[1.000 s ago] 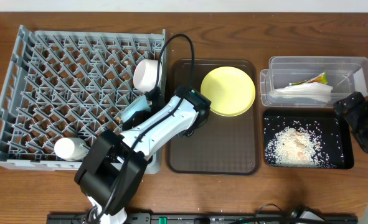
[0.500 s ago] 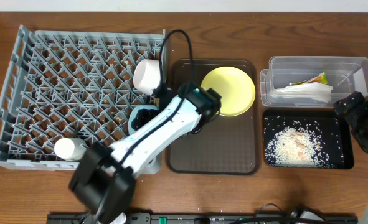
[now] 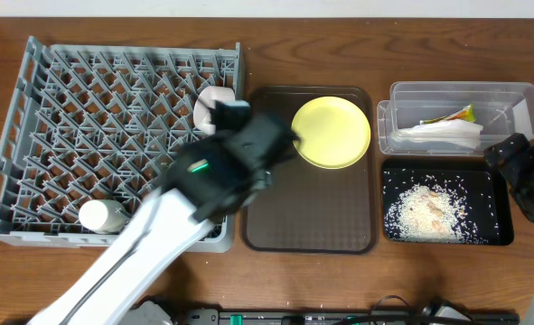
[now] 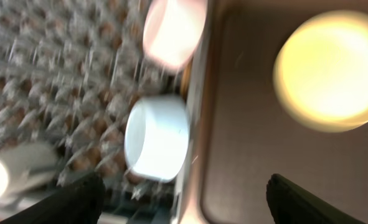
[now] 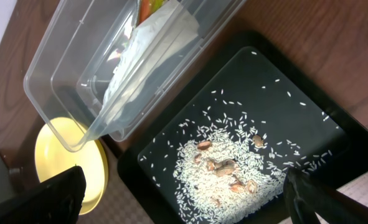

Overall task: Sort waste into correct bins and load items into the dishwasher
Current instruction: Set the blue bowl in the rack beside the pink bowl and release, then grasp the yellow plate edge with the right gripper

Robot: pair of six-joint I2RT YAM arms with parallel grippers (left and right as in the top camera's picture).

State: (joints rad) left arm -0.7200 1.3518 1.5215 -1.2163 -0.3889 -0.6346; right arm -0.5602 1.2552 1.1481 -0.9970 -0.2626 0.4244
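Observation:
The grey dish rack [image 3: 32, 135] fills the left. My left gripper [image 3: 248, 135] is open and empty, high above the rack's right edge and blurred; in the left wrist view [image 4: 184, 208] its fingers [image 4: 78, 199] frame the light blue bowl [image 4: 157, 137] lying in the rack. The white bowl [image 3: 210, 97] and the white cup [image 3: 102, 215] sit in the rack. The yellow plate [image 3: 332, 132] lies on the brown tray [image 3: 312, 217]. My right gripper [image 3: 524, 171] is open and empty beside the black tray [image 3: 501, 181]. The chopsticks are not in view.
The clear tub [image 3: 519, 95] holds the crumpled napkin with its wrapper [image 3: 443, 134]. Rice scraps [image 3: 425, 209] lie in the black tray, also seen in the right wrist view [image 5: 227, 168]. The left arm hides the rack's lower right corner from above.
My left gripper has let go of the light blue bowl in the rack, then risen and drawn back over the rack's right edge. The right arm has not moved.

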